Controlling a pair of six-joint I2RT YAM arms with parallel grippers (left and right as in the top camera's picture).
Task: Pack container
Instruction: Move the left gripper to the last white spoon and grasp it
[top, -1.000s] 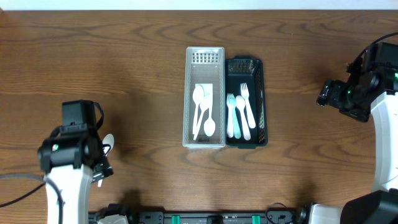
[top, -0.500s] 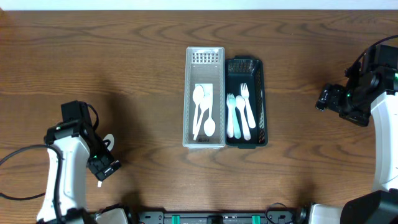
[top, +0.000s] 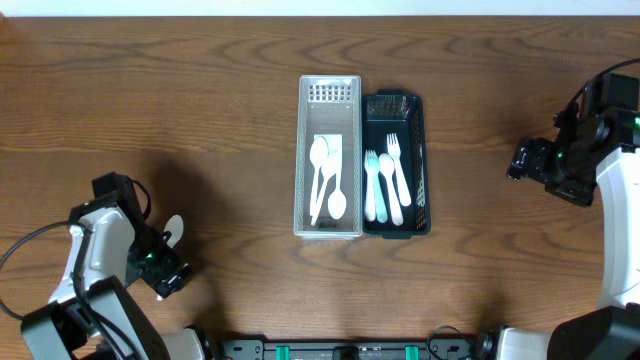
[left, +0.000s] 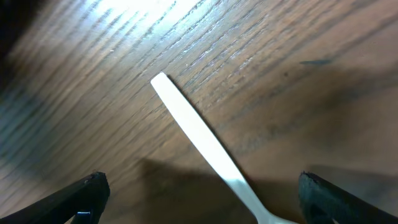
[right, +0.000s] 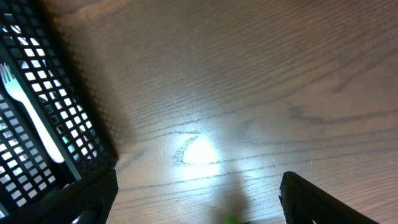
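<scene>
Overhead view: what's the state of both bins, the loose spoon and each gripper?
White bin: upright, holding spoons.
Dark bin: upright, holding forks.
Loose spoon: flat on the table, not gripped.
Left gripper: open, over the spoon's handle.
Right gripper: open, empty.

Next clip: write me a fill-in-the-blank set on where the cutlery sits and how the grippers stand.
1. The white bin holds only ____.
2. The forks lie in the ____ basket.
3. The loose spoon on the table lies under the ____ gripper.
4. The right gripper, over bare wood beside the basket, stands ____.
Missing words: spoons; black; left; open.
</scene>
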